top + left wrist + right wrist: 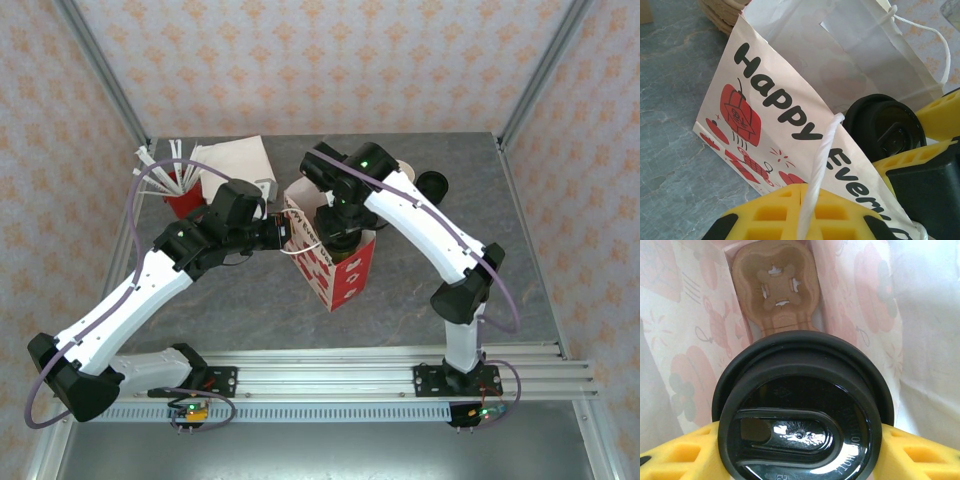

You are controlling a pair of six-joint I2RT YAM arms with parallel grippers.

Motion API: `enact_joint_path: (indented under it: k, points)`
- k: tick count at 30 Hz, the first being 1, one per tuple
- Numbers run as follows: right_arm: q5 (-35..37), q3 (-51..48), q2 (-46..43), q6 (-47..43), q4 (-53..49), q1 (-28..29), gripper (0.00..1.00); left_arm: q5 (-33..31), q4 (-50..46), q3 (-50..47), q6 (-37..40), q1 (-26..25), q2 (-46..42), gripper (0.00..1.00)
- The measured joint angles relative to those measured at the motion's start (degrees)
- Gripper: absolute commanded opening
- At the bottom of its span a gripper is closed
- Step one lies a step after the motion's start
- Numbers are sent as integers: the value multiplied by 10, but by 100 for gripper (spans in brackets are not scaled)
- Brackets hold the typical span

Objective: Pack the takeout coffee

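Takeout coffee (800, 405) sits upright inside the mouth of the paper bag (345, 275), mid-table (250, 310); only its black lid is visible, the cup sides are hidden below it; the lid is just beneath the bag's rim, above a brown cardboard carrier (779, 285) on the bag floor.

Right gripper (799, 452): jaws closed on the coffee, a yellow finger (675, 452) pressed to each side at or just under the lid; exact contact height can't be told.

Left gripper (278, 236): jaws look clamped on the bag's white rope handle (815, 170), holding the mouth open.

Red cup of white sticks (182, 200) stands at back left, well apart.

Handling, as judgement: paper cup, so thin walls that dent if squeezed mid-body; fill level unknown, light if empty, top-heavy and sloshy if full; glossy plastic lid is slick and can pop off under side load; the best hold is the stiff rolled rim right under the lid, with moderate force, kept vertical; the bag is limp paper and its walls fold in easily, so it needs holding while the cup goes down; the carrier socket is a snug target and the cup could tip if it lands off-centre.
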Motion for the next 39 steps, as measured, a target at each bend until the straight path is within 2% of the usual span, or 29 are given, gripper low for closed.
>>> enact_joint_path:
  k: [39]
  points:
    - [5, 17, -15, -11, 0, 19, 63, -15, 0, 0, 0, 0, 0, 7]
